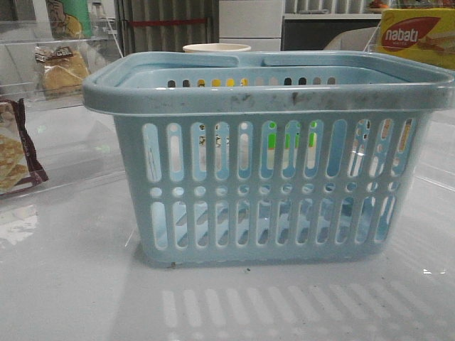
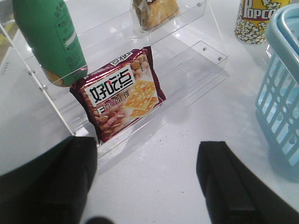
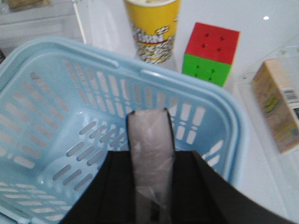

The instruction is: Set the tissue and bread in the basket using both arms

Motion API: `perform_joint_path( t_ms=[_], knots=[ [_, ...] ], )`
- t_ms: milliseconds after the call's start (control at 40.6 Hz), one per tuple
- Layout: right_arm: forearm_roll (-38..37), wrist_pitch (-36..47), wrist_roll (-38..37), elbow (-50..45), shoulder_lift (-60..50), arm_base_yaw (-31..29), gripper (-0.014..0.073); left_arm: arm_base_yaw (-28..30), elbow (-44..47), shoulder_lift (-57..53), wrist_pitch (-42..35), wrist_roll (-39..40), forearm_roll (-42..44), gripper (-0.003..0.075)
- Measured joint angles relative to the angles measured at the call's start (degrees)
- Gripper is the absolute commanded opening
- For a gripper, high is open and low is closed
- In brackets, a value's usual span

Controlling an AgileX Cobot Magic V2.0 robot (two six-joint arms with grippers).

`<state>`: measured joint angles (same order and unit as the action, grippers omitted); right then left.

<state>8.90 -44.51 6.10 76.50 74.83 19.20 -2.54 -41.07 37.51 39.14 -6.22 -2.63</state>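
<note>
Right jaws (image 3: 150, 186) clamp tissue (image 3: 150, 163) above basket (image 3: 224, 116); left jaws (image 2: 147, 182) gape.

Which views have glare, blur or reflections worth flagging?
Front view: the glossy table mirrors the basket slots. Left wrist view: sharp on the cracker packet, fingers dark. Right wrist view: soft overall, the tissue sheen pale.

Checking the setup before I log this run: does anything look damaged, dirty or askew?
Nothing is spilled or broken. The basket stands upright, but its front rim carries dark dirt scuffs. On the clear shelf, the cracker packet sits tilted rather than square, and a green can stands upright beside it.
</note>
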Motion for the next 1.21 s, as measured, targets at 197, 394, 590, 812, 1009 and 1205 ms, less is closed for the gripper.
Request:
perform_joint_path(
  t_ms=[197,394,590,812,1009,1205],
  knots=[
    [0.3,3.2,0.0,-1.2,7.4,2.4,0.0428,0.0,0.0,0.0,0.0,0.0,0.0,0.0505],
    [0.1,6.0,0.0,-1.4,12.0,2.4,0.056,0.0,0.0,0.0,-0.1,0.0,0.0,0.0505],
    [0.1,6.2,1.8,-1.8,8.6,2.4,0.056,0.0,0.0,0.0,-0.1,0.0,0.0,0.0505],
    [-0.5,6.2,4.8,-9.2,-4.6,2.4,0.056,0.0,0.0,0.0,-0.1,0.0,0.0,0.0505],
    [-1.1,6.0,5.4,-18.8,-17.4,2.4,0.056,0.0,0.0,0.0,-0.1,0.0,0.0,0.0505],
    [-1.1,5.0,5.5,-27.5,-29.3,2.4,0.056,0.0,0.0,0.0,-0.1,0.0,0.0,0.0505]
  ],
)
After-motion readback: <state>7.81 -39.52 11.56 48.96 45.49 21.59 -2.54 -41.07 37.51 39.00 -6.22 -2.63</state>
